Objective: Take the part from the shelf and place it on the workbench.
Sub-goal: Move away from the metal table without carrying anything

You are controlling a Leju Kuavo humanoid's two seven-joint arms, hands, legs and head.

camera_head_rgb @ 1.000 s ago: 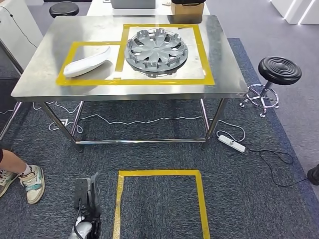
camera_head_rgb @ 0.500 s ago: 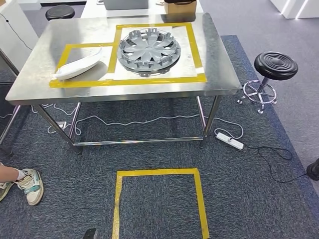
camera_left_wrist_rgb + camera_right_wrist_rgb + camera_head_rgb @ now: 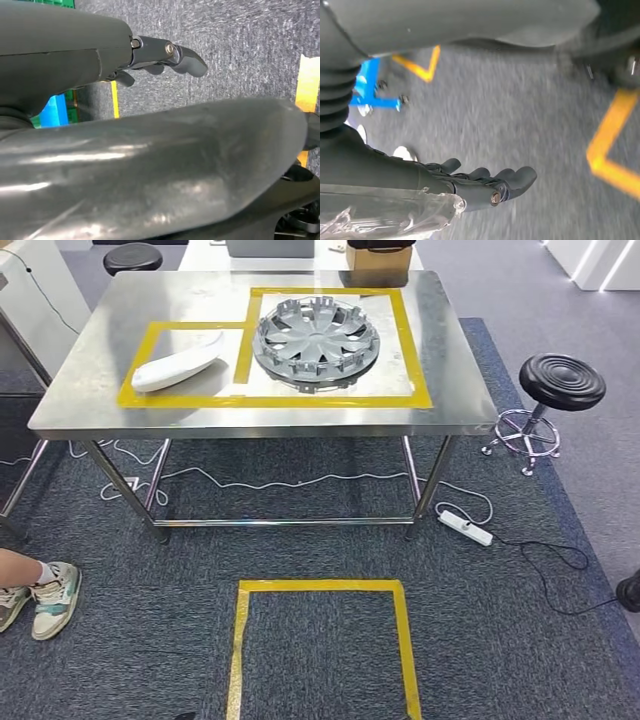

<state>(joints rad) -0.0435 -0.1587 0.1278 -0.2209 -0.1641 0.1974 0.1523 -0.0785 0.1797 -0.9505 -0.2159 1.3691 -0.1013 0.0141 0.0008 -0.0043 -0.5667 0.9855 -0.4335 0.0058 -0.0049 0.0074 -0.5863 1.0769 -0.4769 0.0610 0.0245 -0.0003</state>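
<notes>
In the head view a steel workbench (image 3: 453, 400) stands ahead of me, marked with yellow tape frames. A grey wheel cover (image 3: 315, 340) lies in the large frame. A white curved part (image 3: 178, 362) lies in the smaller frame to its left. My left hand (image 3: 151, 52) hangs over the grey carpet, fingers stretched out, with nothing in it. My right hand (image 3: 482, 182) also hangs above the carpet with its fingers straight and holds nothing. Both hands are far from the workbench.
A yellow tape square (image 3: 324, 588) marks the carpet in front of me. A black stool (image 3: 562, 382) stands right of the bench, with a power strip (image 3: 466, 528) and cables on the floor. A person's shoe (image 3: 53, 600) is at the left. A cardboard box (image 3: 381, 260) sits behind the bench.
The head camera swayed right and then back, shifting the whole scene. My left hand has dropped below the head view's lower edge. The person's foot has drawn back to the left.
</notes>
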